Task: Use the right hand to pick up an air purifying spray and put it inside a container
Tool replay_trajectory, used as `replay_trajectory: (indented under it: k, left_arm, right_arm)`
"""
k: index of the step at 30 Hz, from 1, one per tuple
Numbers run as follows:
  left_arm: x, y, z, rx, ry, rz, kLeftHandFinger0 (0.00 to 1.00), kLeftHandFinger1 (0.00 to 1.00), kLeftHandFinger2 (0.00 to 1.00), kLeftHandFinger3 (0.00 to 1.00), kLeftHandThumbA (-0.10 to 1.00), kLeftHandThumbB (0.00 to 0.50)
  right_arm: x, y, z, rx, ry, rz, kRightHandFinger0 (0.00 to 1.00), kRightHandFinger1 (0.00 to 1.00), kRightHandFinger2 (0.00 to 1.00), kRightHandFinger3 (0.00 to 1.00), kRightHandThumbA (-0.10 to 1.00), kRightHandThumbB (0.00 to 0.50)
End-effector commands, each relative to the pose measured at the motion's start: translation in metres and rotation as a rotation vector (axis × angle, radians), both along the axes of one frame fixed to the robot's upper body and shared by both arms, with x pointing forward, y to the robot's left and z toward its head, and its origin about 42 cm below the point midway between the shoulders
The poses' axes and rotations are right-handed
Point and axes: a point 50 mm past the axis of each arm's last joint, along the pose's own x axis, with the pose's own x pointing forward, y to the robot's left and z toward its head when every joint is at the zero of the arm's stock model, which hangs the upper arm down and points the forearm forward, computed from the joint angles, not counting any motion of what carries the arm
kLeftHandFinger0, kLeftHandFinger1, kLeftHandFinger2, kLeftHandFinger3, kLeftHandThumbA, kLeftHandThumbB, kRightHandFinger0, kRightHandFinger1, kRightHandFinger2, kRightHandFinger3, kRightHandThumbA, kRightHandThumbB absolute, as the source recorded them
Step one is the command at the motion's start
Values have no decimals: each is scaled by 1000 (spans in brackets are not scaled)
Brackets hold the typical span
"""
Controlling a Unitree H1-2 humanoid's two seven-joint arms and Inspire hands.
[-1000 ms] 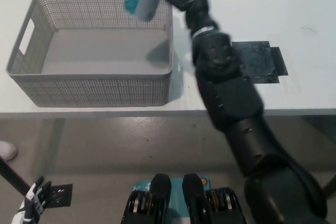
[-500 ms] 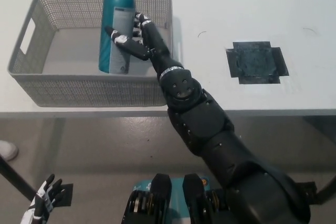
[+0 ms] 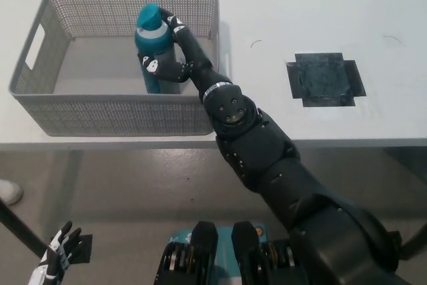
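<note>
A grey perforated plastic basket (image 3: 47,108) sits on the white table (image 3: 320,5), near its front edge and toward the robot's left side. Standing upright inside the basket, on its pale floor toward the right-hand wall, is a teal air purifying spray can (image 3: 152,48) with a white band under its teal cap. It is the only thing in the basket.

The black right hand (image 3: 175,58) reaches over the basket's right front corner and is open around the can, its fingers (image 3: 155,66) reaching across the can's lower body on the near side while other fingers rise behind it by the cap. The hand is letting go of the can. Whether the can's base rests fully on the basket floor cannot be told, since the hand and the front wall hide it.

To the right of the basket, well apart from it, a dark square patch (image 3: 325,79) with notched corners lies flat on the table.

The white left hand (image 3: 57,258) hangs low at the picture's bottom left, below table level, its fingers spread and holding nothing.
</note>
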Motion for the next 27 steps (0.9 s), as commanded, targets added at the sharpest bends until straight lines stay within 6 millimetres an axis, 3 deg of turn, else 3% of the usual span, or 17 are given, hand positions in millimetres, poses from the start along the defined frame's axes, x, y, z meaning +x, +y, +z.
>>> replay_trajectory:
  k: [1, 9, 10, 12, 16, 20, 24, 26, 27]
  left_arm:
    - [-5, 2, 6, 17, -32, 7, 1000, 1000, 1000, 1000, 1000, 150]
    - [-10, 6, 3, 13, -26, 17, 1000, 1000, 1000, 1000, 958, 162]
    - [-11, 6, 2, 14, -23, 19, 1000, 1000, 1000, 1000, 962, 156]
    - [-12, 8, 4, 14, -16, 18, 1000, 1000, 1000, 1000, 950, 140]
    - [-12, 12, 4, 20, -15, 35, 1000, 1000, 1000, 1000, 933, 138]
    - [-13, 16, 3, 36, -4, 34, 1000, 1000, 1000, 1000, 989, 174]
    - [-16, 17, 1, 22, 2, 34, 1000, 1000, 1000, 1000, 952, 194]
    - [-17, 15, -1, 25, 6, 33, 1000, 1000, 1000, 1000, 977, 142]
    - [-18, 15, -1, 23, 7, 34, 1000, 1000, 1000, 1000, 988, 150]
  right_arm:
    - [2, 7, 23, -44, -75, 103, 1000, 1000, 1000, 1000, 532, 500]
    - [5, -8, 51, -18, -120, 124, 1000, 1000, 1000, 1000, 482, 500]
    - [5, -10, 54, -15, -128, 121, 1000, 1000, 1000, 1000, 522, 500]
    - [7, -22, 72, -3, -172, 96, 1000, 1000, 1000, 1000, 597, 500]
    - [6, -41, 104, 59, -219, 87, 1000, 1000, 1000, 1000, 570, 500]
    - [2, -68, 149, 97, -309, 65, 1000, 1000, 1000, 1000, 588, 500]
    - [-9, -88, 177, 119, -375, 71, 1000, 1000, 1000, 1000, 581, 500]
    - [-17, -100, 189, 134, -421, 59, 1000, 1000, 1000, 1000, 578, 500]
    - [-22, -105, 192, 141, -437, 53, 1000, 1000, 1000, 1000, 576, 500]
